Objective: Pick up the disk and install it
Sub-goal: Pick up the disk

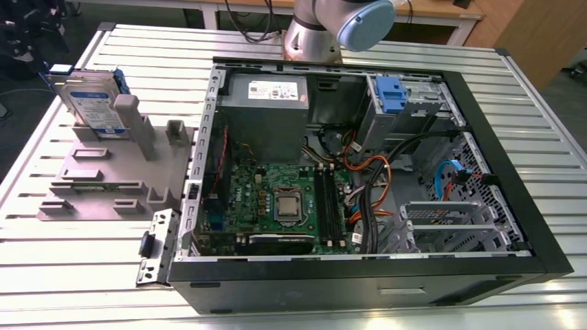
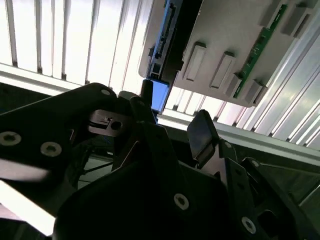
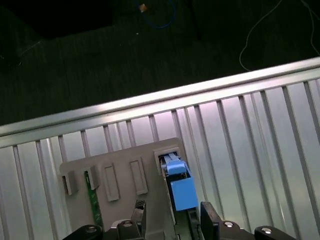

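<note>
The disk (image 1: 92, 103) stands on edge in a slot at the far end of a grey holder (image 1: 101, 182), to the exterior view's left of the open computer case (image 1: 513, 206). Its white-and-blue label faces the camera. In the first wrist view I look down on the disk's blue top edge (image 3: 177, 187). My gripper (image 3: 174, 220) is open, with one fingertip (image 3: 141, 215) on each side of the disk's line and a gap to the disk. In the second wrist view the gripper (image 2: 175, 122) hangs short of the disk's blue corner (image 2: 159, 95).
The holder (image 3: 120, 170) carries several empty slots and a green memory board (image 3: 92, 197). Inside the case are a motherboard (image 1: 284, 199), a grey power supply (image 1: 266, 93), cables and a drive bay with a blue latch (image 1: 390, 93). The slatted table's edge (image 3: 150, 107) runs beyond the holder.
</note>
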Robot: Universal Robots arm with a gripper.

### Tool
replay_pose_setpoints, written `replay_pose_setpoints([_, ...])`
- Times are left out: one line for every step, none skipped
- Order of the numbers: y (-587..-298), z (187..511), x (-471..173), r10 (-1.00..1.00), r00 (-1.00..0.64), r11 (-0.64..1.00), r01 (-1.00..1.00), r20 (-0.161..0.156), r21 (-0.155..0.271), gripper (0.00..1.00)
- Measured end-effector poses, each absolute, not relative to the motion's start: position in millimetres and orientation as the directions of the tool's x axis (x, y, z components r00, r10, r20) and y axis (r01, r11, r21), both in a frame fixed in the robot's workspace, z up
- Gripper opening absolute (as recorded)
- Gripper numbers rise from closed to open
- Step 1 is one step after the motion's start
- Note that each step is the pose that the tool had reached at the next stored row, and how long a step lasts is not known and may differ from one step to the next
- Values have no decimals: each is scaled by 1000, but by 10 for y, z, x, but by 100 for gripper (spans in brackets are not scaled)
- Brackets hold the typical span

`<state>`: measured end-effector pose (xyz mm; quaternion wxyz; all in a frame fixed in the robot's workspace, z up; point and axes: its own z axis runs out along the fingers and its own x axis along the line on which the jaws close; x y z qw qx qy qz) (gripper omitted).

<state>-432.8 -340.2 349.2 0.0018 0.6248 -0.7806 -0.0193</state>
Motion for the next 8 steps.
replay_pose_setpoints([-3402, 3483, -4330, -977, -210, 210, -977, -22, 33, 55])
replay_pose_setpoints([-3402, 3475, -4341, -978, -207, 207, -978, -22, 33, 55])
replay_pose_setpoints([-3401, 3462, -4355, -978, -207, 206, -978, -22, 33, 55])
replay_pose_setpoints([-3399, 3449, -4368, -978, -207, 206, -978, -22, 32, 55])
replay_pose_setpoints([-3396, 3437, -4376, -978, -207, 206, -978, -22, 32, 55])
replay_pose_setpoints([-3392, 3427, -4379, -978, -206, 205, -978, -23, 32, 55])
replay_pose_setpoints([-3386, 3420, -4380, -979, -202, 202, -979, -23, 31, 55])
replay_pose_setpoints([-3383, 3414, -4380, -981, -195, 194, -981, -23, 31, 55])
